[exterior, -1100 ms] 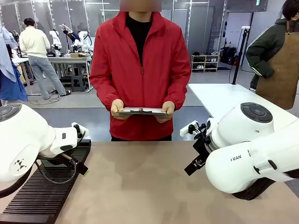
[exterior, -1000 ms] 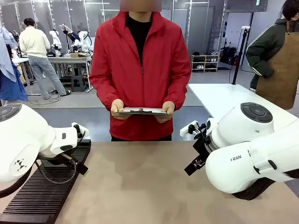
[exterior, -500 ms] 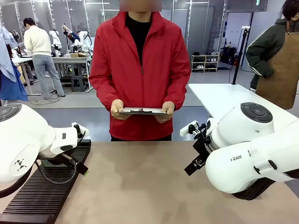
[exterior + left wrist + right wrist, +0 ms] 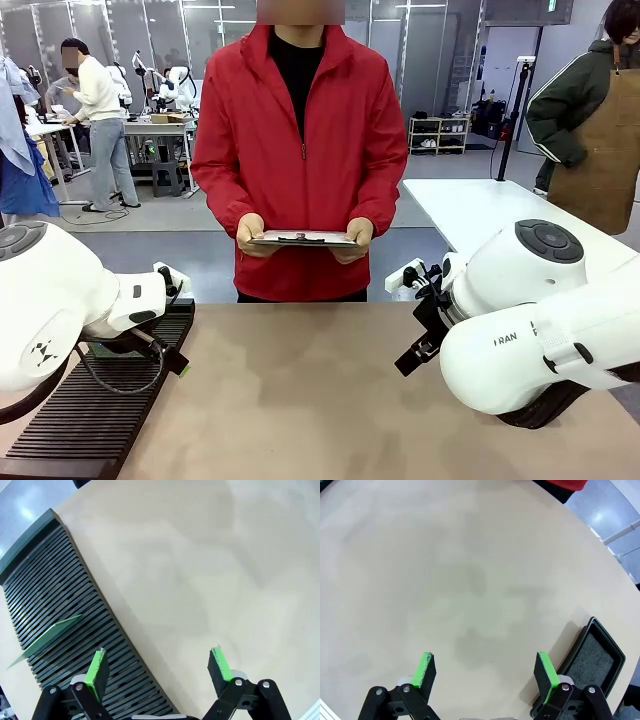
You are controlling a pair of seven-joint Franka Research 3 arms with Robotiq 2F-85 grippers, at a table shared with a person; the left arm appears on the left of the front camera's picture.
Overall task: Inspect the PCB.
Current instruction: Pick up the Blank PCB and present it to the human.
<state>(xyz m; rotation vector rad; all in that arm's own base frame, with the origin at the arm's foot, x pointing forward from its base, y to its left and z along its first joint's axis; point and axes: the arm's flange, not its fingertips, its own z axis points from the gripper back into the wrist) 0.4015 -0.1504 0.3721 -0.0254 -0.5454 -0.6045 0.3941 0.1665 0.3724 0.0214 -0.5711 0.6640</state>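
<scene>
Green-padded left gripper [image 4: 159, 654] gapes wide, right gripper [image 4: 485, 659] likewise; near the left one, the PCB [image 4: 46, 637] leans slotted in the black ribbed rack [image 4: 60, 580], probably light, stiff and fragile, so best pinched by its top edge

The robot's left arm [image 4: 50, 290] is a bulky, rounded white shell bearing a small black triangular logo [image 4: 42, 351], with a black cable [image 4: 120, 391] looped under its wrist. The right arm [image 4: 540, 345] is equally glossy white, with a dark grey round cap [image 4: 548, 241] and grey letters reading "RAN" [image 4: 505, 339]. The left gripper [image 4: 159, 652] and right gripper [image 4: 485, 656] are black linkages with silver pivot screws, their fingers [image 4: 97, 672] faced with bright green pads.
</scene>
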